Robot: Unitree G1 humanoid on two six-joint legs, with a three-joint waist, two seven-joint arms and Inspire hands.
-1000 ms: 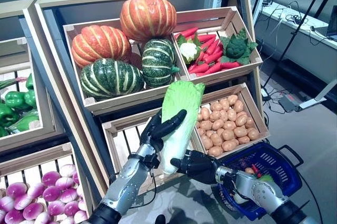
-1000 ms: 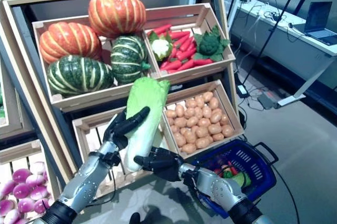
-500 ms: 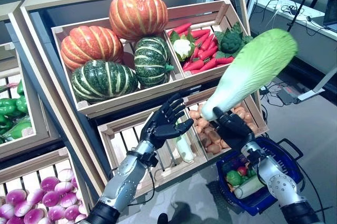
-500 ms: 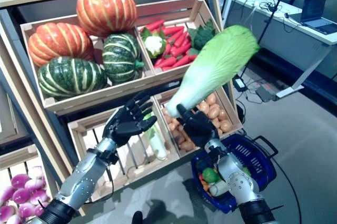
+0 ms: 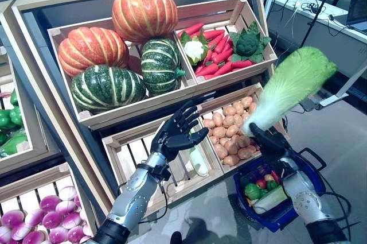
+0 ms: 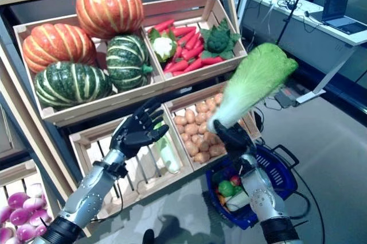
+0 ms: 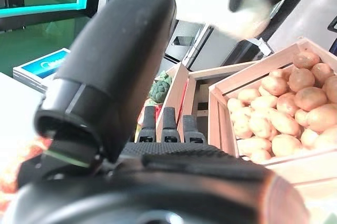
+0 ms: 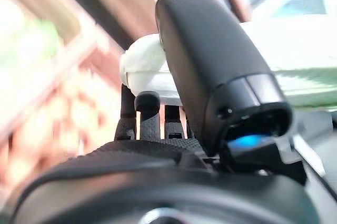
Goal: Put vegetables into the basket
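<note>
The long pale-green napa cabbage point(image 5: 287, 86) was tilted, leafy end up and to the right, white stem down in the right robot hand point(image 5: 269, 140), which was curled round it above the blue plastic basket point(image 5: 298, 209). That basket held a few vegetables already. The left robot hand point(image 5: 178, 135) hung open-fingered over a slatted wooden crate point(image 5: 123, 161). Potatoes point(image 5: 232, 135) filled the next crate, all on a wooden shelf.

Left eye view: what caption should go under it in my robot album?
The right hand lifts a long green-and-white cabbage above the blue plastic basket; the open left hand hovers by wooden crates.
</note>
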